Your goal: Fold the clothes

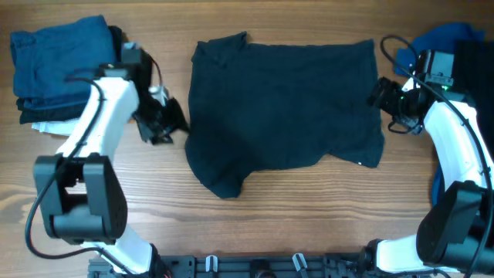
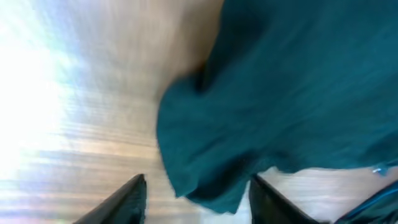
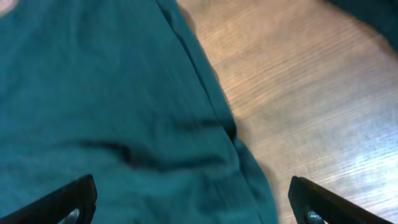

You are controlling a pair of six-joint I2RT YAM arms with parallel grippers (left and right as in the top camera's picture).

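Observation:
The dark navy shirt [image 1: 285,108] lies spread flat in the middle of the wooden table, with some wrinkles. My left gripper [image 1: 171,127] hovers just off the shirt's left edge. In the left wrist view its jaws stand apart, and a sleeve corner of the shirt [image 2: 280,93] reaches in between them, with the left gripper [image 2: 199,199] not pinching it. My right gripper [image 1: 380,94] is at the shirt's right edge. The right wrist view shows the right gripper [image 3: 193,208] wide open above the shirt's hem [image 3: 112,112], holding nothing.
A stack of folded clothes [image 1: 62,62], blue on top with white below, sits at the back left beside the left arm. More blue cloth [image 1: 444,38] lies at the far right behind the right arm. Bare wood [image 1: 309,216] runs along the front.

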